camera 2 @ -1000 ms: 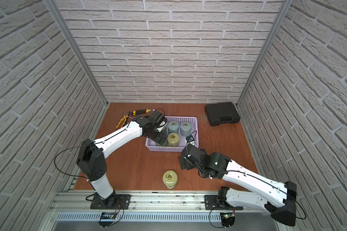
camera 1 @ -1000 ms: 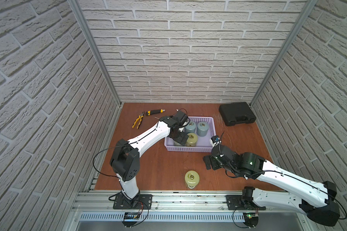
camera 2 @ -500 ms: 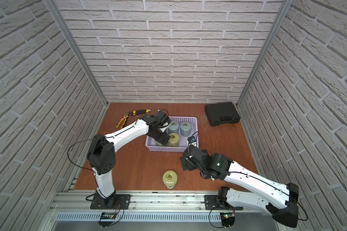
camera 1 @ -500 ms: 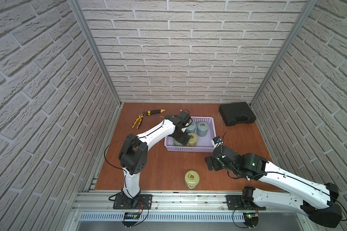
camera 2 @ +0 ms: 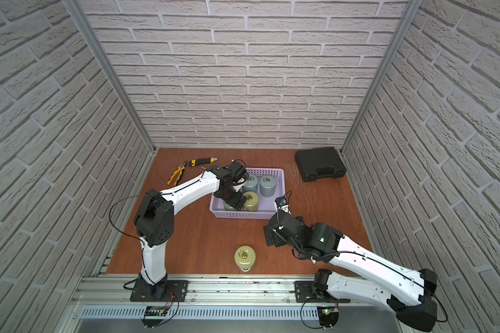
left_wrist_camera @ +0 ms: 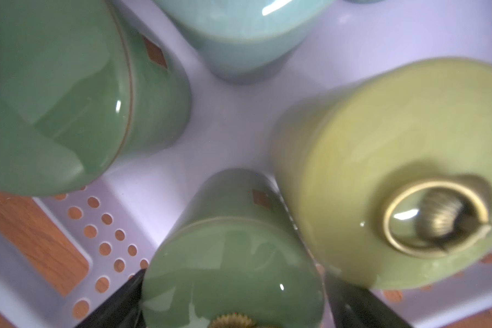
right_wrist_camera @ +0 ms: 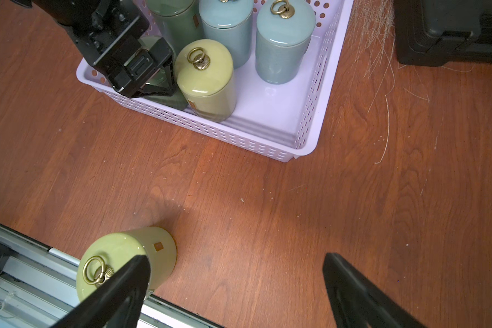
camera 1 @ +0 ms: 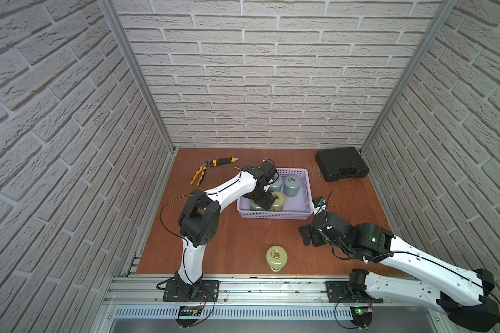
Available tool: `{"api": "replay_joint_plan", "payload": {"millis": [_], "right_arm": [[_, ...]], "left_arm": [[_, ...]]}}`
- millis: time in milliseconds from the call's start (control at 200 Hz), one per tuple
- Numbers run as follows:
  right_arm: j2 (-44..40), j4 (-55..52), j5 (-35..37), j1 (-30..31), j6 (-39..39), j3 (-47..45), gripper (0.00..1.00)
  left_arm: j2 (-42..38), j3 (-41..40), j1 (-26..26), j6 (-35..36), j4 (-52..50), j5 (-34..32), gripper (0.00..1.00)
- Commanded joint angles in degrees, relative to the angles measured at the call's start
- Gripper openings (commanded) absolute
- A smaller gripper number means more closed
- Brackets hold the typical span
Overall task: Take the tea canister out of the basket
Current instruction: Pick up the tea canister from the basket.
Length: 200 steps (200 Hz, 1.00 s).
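At the basket's near-left corner, the left hand stands wide astride a dark green canister that sits inside the basket. Right hand hangs wide, empty, over the table's front.

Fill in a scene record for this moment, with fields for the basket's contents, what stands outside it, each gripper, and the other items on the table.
basket: lavender, holds five upright canisters
in basket: green canister, second green canister, two blue canisters, yellow canister
outside: loose yellow canister, upright near the front rail
left gripper: open, fingers astride the green canister
right gripper: open, over the table, holding nothing
other items: pliers, knife, black case
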Motion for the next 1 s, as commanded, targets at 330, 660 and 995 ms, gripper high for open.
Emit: {"api": "replay_joint_plan", "payload": {"millis": [330, 660, 995], "right_arm": [[-1.09, -0.57, 1.35, -0.40, 0.70, -1.30, 1.00], [-1.01, -0.04, 1.27, -0.34, 0.33, -1.79, 1.00], [-0.40, 0.13, 1.27, -0.33, 0.10, -2.18, 0.99]], "left_arm": [[1.33, 1.21, 0.02, -0.05, -1.83, 1.75, 0.79], [-0.06, 1.74, 0.33, -1.09, -2.06, 0.37, 0.64], [-2.82, 3.28, 1.26, -1.64, -3.18, -0.20, 0.58]]}}
